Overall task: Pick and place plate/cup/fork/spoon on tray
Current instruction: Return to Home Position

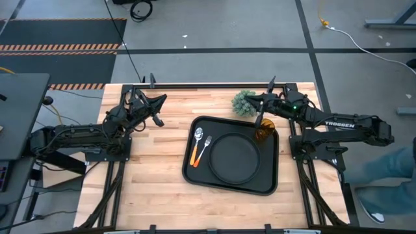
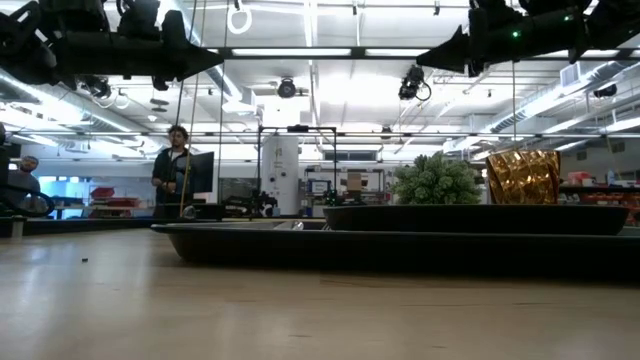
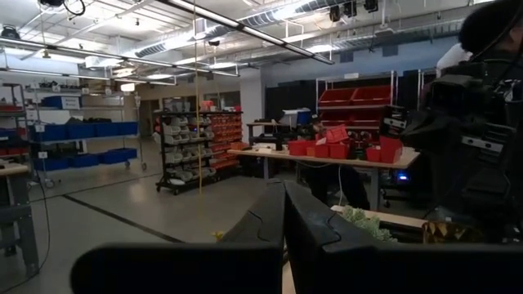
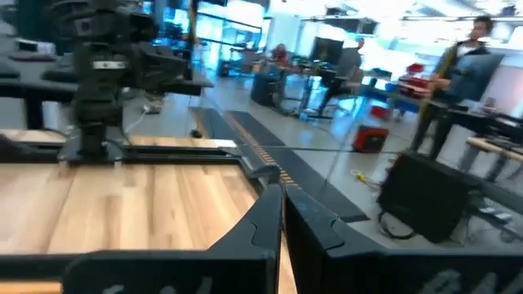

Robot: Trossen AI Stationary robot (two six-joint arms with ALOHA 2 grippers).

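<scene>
Bare wood table (image 1: 149, 175) filled the near part of the high view. Tray (image 1: 195, 174) lay right of centre, long axis running left to right, tilted slightly against the table edges. Plate (image 1: 234, 157) sat flat in the tray's middle-right part, nearly filling its narrow span. Fork (image 1: 195, 153) and spoon (image 1: 203, 148) lay side by side in the tray's left strip, just left of the plate, both long axes running near to far; the fork's orange handle pointed toward the near edge, tines away. Cup (image 1: 264, 130) stood upright in the tray's far right corner. Green plant ball (image 1: 244, 103) rested on the table just beyond that corner. Left gripper (image 1: 158, 112) hung over open table well left of the tray, fingers pressed together, empty. Right gripper (image 1: 259, 121) hung high above the cup and plant ball, fingers closed, holding nothing. Wide open table lay left of and in front of the tray; little room was left between the tray and the right edge.

Low view: bare tabletop nearest, then the tray's rim (image 2: 300, 240) across the frame, plate (image 2: 480, 218) above it, cup (image 2: 523, 176) upright at right, plant ball (image 2: 436, 181) beside it. Both arms hung overhead. A person (image 2: 175, 175) stood in the room behind.

Left wrist view: closed fingers (image 3: 270, 224) met in the middle.

Right wrist view: closed fingers (image 4: 274, 220) over bare table.
</scene>
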